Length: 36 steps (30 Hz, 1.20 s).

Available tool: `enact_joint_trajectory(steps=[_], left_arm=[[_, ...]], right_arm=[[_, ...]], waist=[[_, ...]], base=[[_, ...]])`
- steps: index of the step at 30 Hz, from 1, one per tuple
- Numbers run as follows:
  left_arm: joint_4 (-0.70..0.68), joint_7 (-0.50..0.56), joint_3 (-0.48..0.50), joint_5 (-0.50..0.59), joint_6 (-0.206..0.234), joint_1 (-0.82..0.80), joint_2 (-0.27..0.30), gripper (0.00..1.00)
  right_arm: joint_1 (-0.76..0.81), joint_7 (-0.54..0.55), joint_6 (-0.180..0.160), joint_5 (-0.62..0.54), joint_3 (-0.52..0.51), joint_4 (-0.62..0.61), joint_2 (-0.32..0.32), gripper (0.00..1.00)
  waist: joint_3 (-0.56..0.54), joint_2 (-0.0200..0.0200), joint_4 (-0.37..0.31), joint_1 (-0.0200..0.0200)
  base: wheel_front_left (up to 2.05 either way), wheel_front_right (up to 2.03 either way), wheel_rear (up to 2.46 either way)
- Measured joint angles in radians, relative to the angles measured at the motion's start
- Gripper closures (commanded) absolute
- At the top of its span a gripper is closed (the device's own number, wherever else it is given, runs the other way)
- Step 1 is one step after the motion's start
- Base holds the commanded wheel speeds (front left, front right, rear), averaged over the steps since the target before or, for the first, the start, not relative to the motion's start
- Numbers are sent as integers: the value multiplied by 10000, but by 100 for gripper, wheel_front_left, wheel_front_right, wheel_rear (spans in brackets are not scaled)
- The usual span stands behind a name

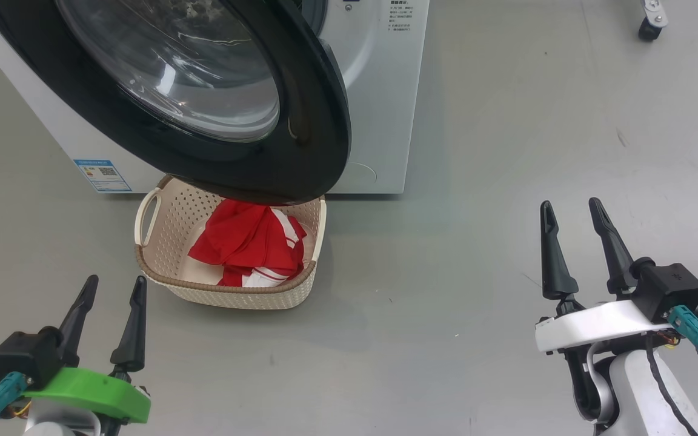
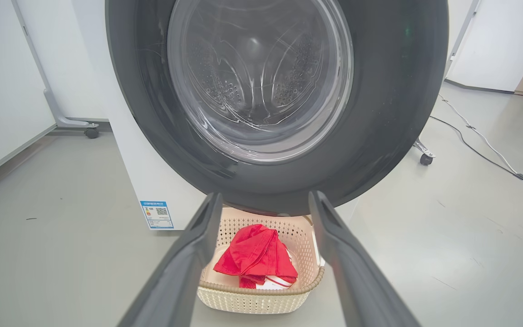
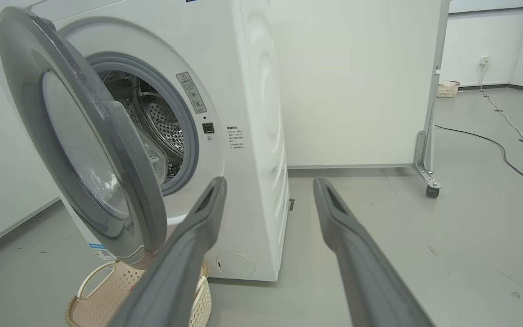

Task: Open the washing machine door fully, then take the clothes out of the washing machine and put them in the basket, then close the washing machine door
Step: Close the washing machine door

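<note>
1. At the lower left, the left gripper [image 1: 117,280] has its two dark fingers spread wide. It holds nothing, touches nothing, and hangs over the grey floor [image 1: 446,272] near the basket's front corner.
2. To its right, the basket [image 1: 234,298] sits on the floor against the foot of the washing machine [image 1: 379,91]. One loop handle shows on its left end.
3. The clothes [image 1: 243,242] lie inside the basket as a bunched red heap with white stripes. I cannot tell how many garments are in it.
4. Above them, the washing machine door [image 1: 319,121] stands swung out from the front, and its black rim overhangs the back of the basket. From the right wrist view the steel drum [image 3: 164,120] shows behind it, and I see no red in the part that shows.
5. Well apart on the right, the right gripper [image 1: 570,203] also has its fingers spread wide, empty, over bare floor.
6. Counted: two grippers, one washing machine, one door, one basket here, one heap of clothes and one blue sticker [image 1: 102,175]. A second small basket [image 3: 446,89] stands far off by the wall.
</note>
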Motion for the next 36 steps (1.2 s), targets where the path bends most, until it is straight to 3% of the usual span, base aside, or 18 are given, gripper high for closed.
enact_joint_trajectory(steps=[19, 20, 21, 29, 36], left_arm=[[-38, -2, 38, 96, -42, -26, -115, 0], [-42, -2, 38, 98, -42, -26, -138, 0], [-46, -2, 36, 100, -42, -27, -159, 0], [-242, -4, -109, 109, -42, -263, -244, 0], [-401, -19, -270, 109, -42, -493, -364, 0]], right_arm=[[0, 0, 10, -73, -100, -6, 21, 0], [0, 0, 12, -73, -90, -4, 21, 72], [0, 0, 13, -73, -73, -6, 21, 100], [-20, 0, 105, -180, 94, -387, -79, 100], [-631, 8, 226, -731, 1158, -560, -520, 100]], waist=[[60, 0, 49, 0], [68, 0, 55, 0], [77, 0, 62, 0], [318, 0, 220, 0], [719, 0, 505, 0]], base=[[0, 0, 0], [0, 0, 0], [0, 0, 0], [0, 0, 0], [0, 0, 0]])
